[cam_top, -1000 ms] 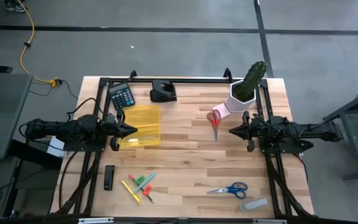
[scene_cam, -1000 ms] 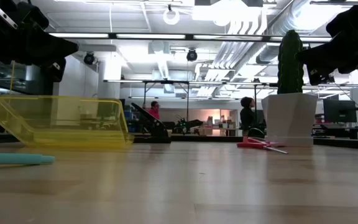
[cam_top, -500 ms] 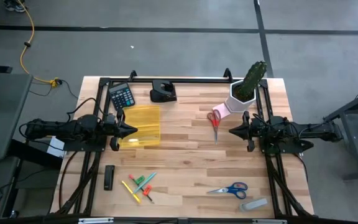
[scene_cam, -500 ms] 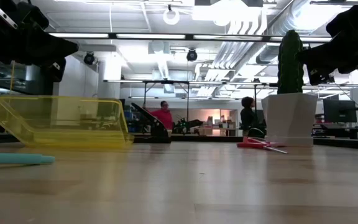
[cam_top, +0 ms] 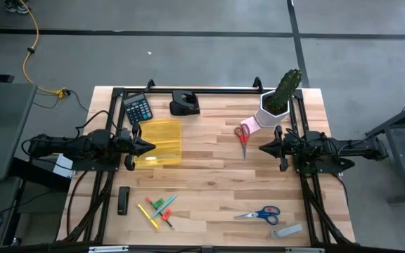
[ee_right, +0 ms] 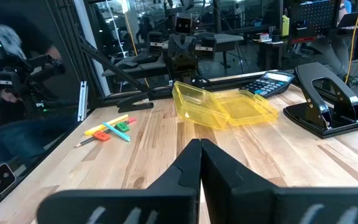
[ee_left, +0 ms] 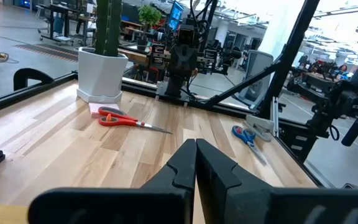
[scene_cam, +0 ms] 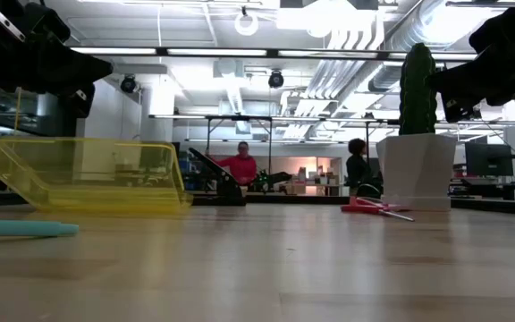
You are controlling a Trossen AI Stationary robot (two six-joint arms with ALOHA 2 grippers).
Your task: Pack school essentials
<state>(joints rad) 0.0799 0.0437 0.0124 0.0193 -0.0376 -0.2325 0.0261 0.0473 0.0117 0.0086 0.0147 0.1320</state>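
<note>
From above, we find the left gripper (cam_top: 152, 147) at the table's 9 o'clock, fingers pressed together, holding nothing, its tip over the edge of the open yellow case (cam_top: 160, 141). We find the right gripper (cam_top: 261, 148) at 3 o'clock, likewise closed and empty. Red-handled scissors (cam_top: 242, 134) lie beside the pink note pad (cam_top: 249, 124) at 1 o'clock, blue-handled scissors (cam_top: 260, 213) at 5 o'clock, and the pens (cam_top: 157, 209) at 7 o'clock.

At table level, we see the yellow case (scene_cam: 88, 173) and the cactus pot (scene_cam: 416, 170).

Through the left wrist, we see the red-handled scissors (ee_left: 124, 119).

Through the right wrist, we see the pens (ee_right: 107, 129).
</note>
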